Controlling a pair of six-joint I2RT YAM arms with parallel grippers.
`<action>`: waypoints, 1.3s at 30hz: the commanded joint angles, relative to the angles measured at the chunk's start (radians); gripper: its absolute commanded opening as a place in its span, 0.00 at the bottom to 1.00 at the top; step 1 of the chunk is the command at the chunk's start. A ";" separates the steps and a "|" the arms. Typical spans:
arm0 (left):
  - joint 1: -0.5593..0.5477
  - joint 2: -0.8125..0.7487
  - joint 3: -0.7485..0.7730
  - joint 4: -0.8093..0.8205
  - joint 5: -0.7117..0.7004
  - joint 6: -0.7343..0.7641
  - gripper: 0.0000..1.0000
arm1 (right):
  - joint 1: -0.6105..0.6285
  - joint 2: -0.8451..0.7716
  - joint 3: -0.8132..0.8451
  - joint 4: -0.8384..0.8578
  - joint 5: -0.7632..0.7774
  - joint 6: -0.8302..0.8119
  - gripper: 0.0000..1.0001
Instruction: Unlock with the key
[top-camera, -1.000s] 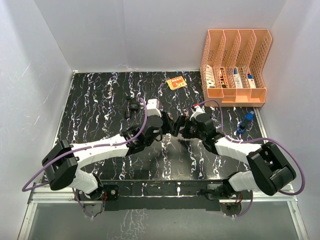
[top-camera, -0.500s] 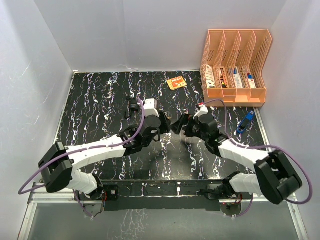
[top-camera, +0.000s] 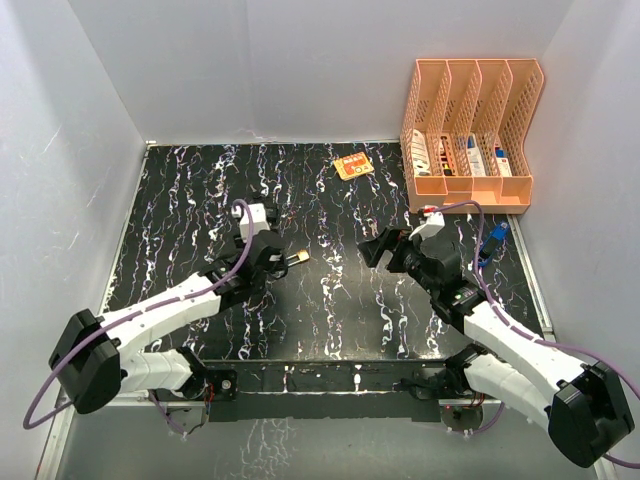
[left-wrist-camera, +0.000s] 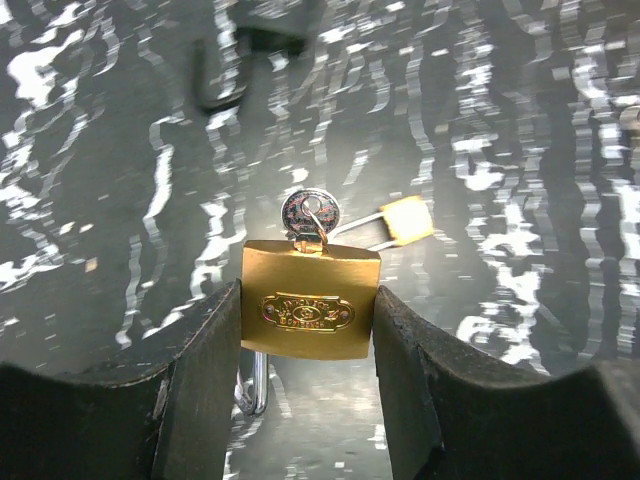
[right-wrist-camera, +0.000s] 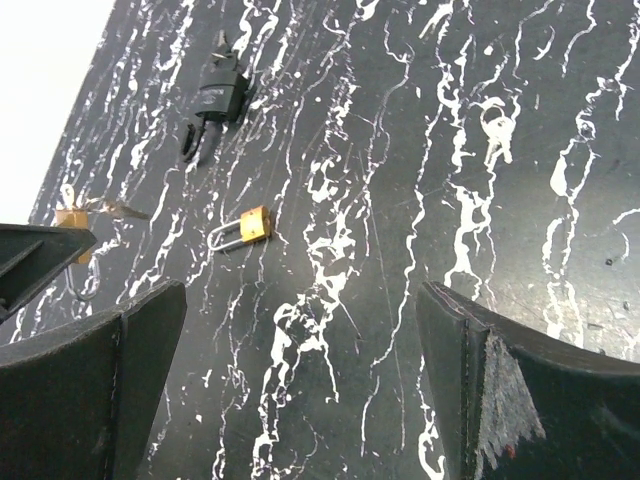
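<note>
We find the left gripper (top-camera: 283, 259) clenched on the brass padlock (left-wrist-camera: 311, 300), one finger against each side face, over the left-centre of the table (top-camera: 190, 210). The embossed plate on the padlock body bears writing too small to read. The key (left-wrist-camera: 310, 213) sits in the keyway at the far end, and the shackle (left-wrist-camera: 255, 388) points back toward the wrist. The right gripper (right-wrist-camera: 302, 290) stands spread and empty, well apart. Beyond, a smaller padlock (right-wrist-camera: 245, 228) lies on the table, then a black item (right-wrist-camera: 212, 105) and loose keys (right-wrist-camera: 497, 135). Farthest, an orange file rack (top-camera: 470, 120) holds items whose labels are unreadable.
</note>
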 joint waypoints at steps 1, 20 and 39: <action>0.071 -0.050 -0.026 -0.080 -0.020 0.017 0.00 | -0.005 -0.013 0.025 -0.035 0.042 -0.042 0.98; 0.174 0.132 -0.097 0.036 0.129 0.037 0.00 | -0.006 -0.020 0.014 -0.031 0.026 -0.038 0.98; 0.180 0.258 -0.109 0.070 0.179 0.033 0.08 | -0.006 -0.014 0.015 -0.025 0.014 -0.035 0.98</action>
